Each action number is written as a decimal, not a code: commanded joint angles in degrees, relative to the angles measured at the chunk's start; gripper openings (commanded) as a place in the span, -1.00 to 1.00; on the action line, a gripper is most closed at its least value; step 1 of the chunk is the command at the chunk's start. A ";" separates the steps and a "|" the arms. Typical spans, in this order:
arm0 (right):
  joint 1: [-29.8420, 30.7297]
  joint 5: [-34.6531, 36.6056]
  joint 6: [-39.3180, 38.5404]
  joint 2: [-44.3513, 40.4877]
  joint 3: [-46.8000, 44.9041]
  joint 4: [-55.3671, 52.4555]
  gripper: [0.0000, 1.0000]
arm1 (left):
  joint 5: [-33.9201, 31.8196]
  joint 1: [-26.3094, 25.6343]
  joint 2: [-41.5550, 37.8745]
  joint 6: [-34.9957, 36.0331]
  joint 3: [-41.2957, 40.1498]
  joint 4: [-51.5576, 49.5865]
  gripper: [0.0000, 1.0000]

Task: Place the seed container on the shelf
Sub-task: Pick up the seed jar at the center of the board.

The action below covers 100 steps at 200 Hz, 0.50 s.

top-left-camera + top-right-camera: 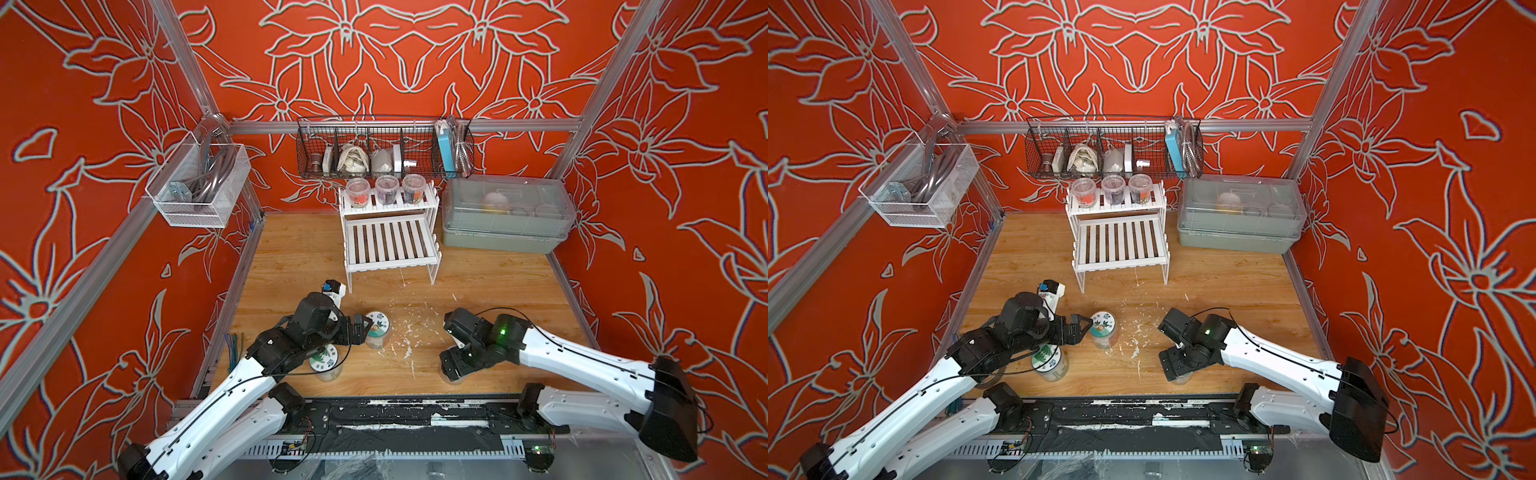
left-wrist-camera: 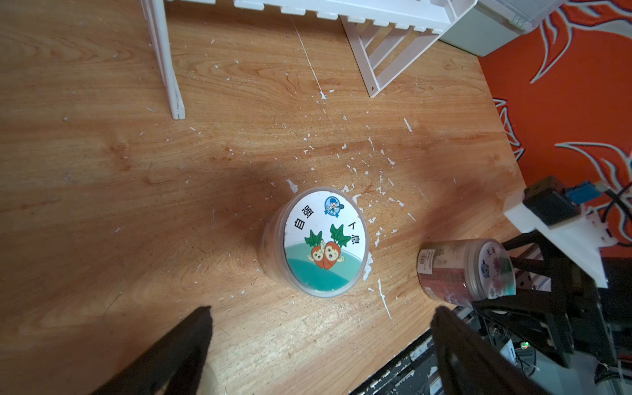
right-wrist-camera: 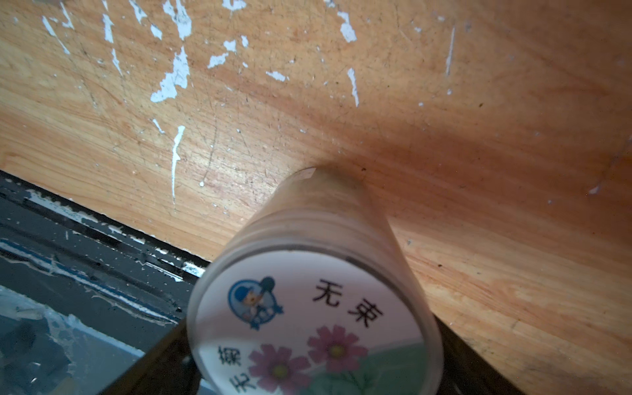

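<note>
In both top views the white shelf [image 1: 390, 243] stands at the back centre of the wooden table [image 1: 498, 282]. Three tubs [image 1: 386, 189] fill its upper tier and the lower slats lie bare, so that is probably where the next one belongs. Low in the frame, left of centre, the left gripper [image 2: 323, 307] has its jaws spread wide and lines up just short of the carrot-lid seed container [image 2: 325, 242], which stands upright on the table, untouched. The wide spread suits the broad lid. Toward the lower right, the right gripper [image 1: 452, 365] sits straight over the flower-lid seed container [image 3: 307, 307], also upright on the table near its front edge. Dark fingers flank it on both sides, though I cannot tell whether they press it yet. A leaf-lid container [image 1: 326, 365] waits under the left arm.
</note>
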 commanded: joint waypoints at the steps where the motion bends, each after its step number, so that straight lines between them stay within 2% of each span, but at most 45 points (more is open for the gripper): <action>1: 0.51 0.94 -0.56 1.20 0.41 0.56 0.69 | 0.64 0.52 -0.34 -0.16 -0.57 0.94 0.98; 17: 0.51 0.79 -0.92 1.57 0.87 0.52 0.53 | 0.64 0.52 -0.40 -0.09 -0.49 1.02 0.98; 34: 0.51 0.49 -1.41 1.69 1.73 -0.17 0.45 | 0.93 0.52 -0.51 0.08 -0.60 1.33 0.98; 53: 0.42 0.31 -2.43 1.39 4.20 -1.92 0.42 | 2.47 0.52 -0.73 0.48 -1.18 3.02 0.98; 100: -1.26 -0.38 -8.03 0.48 16.89 -10.10 0.41 | 13.27 0.51 -2.74 4.03 -3.89 15.89 0.98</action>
